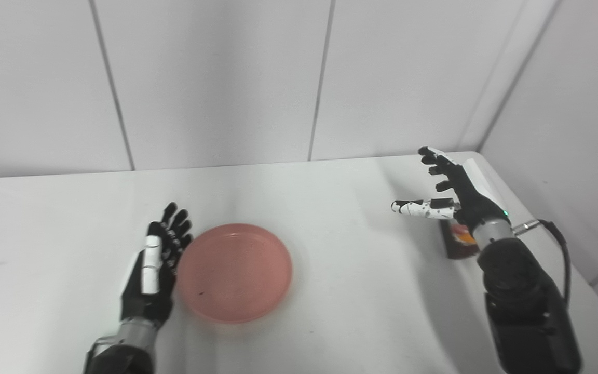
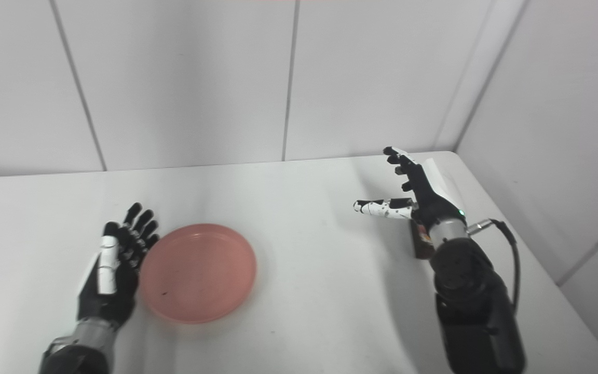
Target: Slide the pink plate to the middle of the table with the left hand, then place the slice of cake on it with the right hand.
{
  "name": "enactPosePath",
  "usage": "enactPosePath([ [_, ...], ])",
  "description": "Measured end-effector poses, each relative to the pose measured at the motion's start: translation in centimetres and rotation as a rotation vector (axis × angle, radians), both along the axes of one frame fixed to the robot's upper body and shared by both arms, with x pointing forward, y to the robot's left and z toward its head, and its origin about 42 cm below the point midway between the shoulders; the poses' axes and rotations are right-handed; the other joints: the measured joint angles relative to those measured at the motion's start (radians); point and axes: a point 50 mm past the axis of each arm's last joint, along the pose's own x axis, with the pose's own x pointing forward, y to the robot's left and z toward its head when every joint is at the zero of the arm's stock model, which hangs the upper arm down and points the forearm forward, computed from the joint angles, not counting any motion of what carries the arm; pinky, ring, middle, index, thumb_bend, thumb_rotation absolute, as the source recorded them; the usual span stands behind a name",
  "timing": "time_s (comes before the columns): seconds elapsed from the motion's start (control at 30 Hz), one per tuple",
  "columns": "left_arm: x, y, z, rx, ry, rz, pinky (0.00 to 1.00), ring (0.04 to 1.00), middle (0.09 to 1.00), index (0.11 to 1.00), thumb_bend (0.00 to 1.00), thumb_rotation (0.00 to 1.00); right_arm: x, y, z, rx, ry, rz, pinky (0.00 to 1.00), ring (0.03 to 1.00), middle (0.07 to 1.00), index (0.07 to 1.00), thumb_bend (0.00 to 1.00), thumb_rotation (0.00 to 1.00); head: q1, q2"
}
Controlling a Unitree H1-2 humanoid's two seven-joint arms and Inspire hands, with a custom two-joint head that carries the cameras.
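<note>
I read no writing anywhere. I count one pink plate [image 1: 234,272] with nothing in it, left of the counter [image 1: 330,208] center, and one slice of cake [image 1: 459,240] at 3 o'clock. My left hand [image 1: 154,265] stands on edge, fingers apart, against the plate's 9 o'clock rim. My right hand [image 1: 452,195] spreads wide above the cake, holding nothing.

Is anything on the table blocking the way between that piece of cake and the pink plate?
Nothing visible does. The cake lies at the table's right side, partly hidden under the open right hand. Between it and the plate there is only bare table. The open left hand is at the plate's far side, out of that path.
</note>
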Motion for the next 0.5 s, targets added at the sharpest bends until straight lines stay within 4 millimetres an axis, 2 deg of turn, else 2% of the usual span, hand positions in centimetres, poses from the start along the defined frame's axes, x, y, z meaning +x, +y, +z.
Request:
enactPosePath([
  [0.07, 0.1, 0.3, 0.0, 0.001, 0.0, -0.005, 1.0, 1.0, 0.996, 0.98, 0.68, 0.99, -0.1, -0.2, 0.4, -0.021, 0.019, -0.03, 0.72, 0.852, 0.876, 0.888, 0.74, 0.28, 0.0, 0.0],
  [0.1, 0.2, 0.3, -0.1, -0.002, 0.0, -0.01, 1.0, 1.0, 0.993, 0.974, 0.68, 0.98, -0.2, -0.4, 0.5, -0.033, 0.028, -0.052, 0.75, 0.88, 0.904, 0.902, 0.76, 0.32, -0.036, -0.009],
  [0.13, 0.4, 0.4, -0.1, -0.013, 0.0, -0.015, 1.0, 1.0, 0.993, 0.974, 0.68, 0.98, -0.3, -0.7, 0.6, -0.051, 0.054, -0.081, 0.76, 0.883, 0.906, 0.903, 0.76, 0.32, -0.037, -0.009],
  [0.23, 0.7, 0.9, -0.2, -0.032, -0.006, -0.015, 1.0, 1.0, 0.996, 0.973, 0.67, 0.97, -0.5, -1.1, 0.5, -0.088, 0.109, -0.134, 0.68, 0.842, 0.893, 0.914, 0.78, 0.34, -0.067, -0.014],
  [0.27, 0.7, 1.0, -0.1, -0.036, -0.011, -0.015, 1.0, 0.997, 0.99, 0.969, 0.66, 0.97, -0.6, -1.3, 0.4, -0.098, 0.124, -0.148, 0.77, 0.874, 0.909, 0.909, 0.79, 0.36, -0.068, -0.014],
  [0.33, 0.9, 1.2, -0.1, -0.046, -0.012, -0.014, 0.99, 0.988, 0.98, 0.961, 0.65, 0.97, -0.7, -1.5, 0.4, -0.132, 0.165, -0.177, 0.84, 0.903, 0.925, 0.909, 0.81, 0.37, -0.077, -0.015],
  [0.5, 1.2, 1.4, -0.1, -0.047, -0.017, -0.025, 0.99, 0.99, 0.981, 0.963, 0.65, 0.98, -0.6, -1.9, 0.1, -0.191, 0.247, -0.226, 0.9, 0.939, 0.942, 0.913, 0.82, 0.4, -0.078, -0.015],
])
